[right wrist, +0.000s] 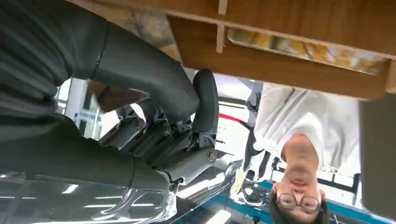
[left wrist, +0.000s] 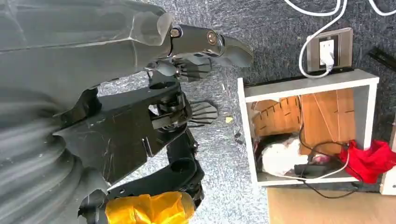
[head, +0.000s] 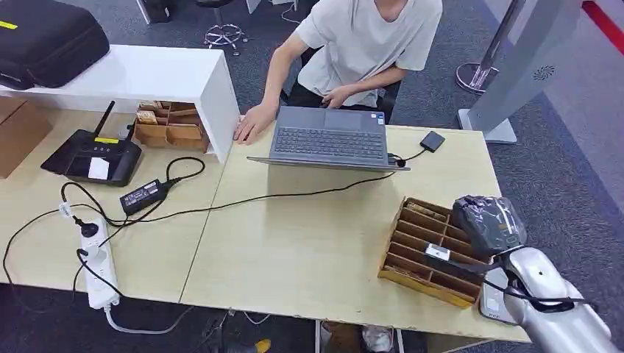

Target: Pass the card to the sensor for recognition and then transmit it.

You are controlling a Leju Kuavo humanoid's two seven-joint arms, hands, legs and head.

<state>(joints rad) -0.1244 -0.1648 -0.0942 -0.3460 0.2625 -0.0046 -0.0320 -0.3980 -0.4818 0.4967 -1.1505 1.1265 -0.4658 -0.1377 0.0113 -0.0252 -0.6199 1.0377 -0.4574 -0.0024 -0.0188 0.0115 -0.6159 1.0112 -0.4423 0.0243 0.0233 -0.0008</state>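
My right hand [head: 488,220], wrapped in clear plastic, hovers over the far right end of a wooden slotted card box [head: 412,254] on the table's right side. In the right wrist view this hand [right wrist: 177,135] sits close under the box's wooden wall [right wrist: 280,60], thumb tip and a fingertip closed together. My small white-topped wrist camera juts out over the box slots beside my wrist. The sensor [head: 433,141], a small black square, rests right of the laptop [head: 329,136] and is wired to it. My left hand [left wrist: 187,70] hangs by the floor, fingers spread and empty.
A person sits behind the laptop with one hand [head: 254,121] on the table. On the left stand a white shelf [head: 147,73], a black router [head: 92,156], a power adapter [head: 143,193] and a power strip [head: 99,268], with cables trailing across the tabletop.
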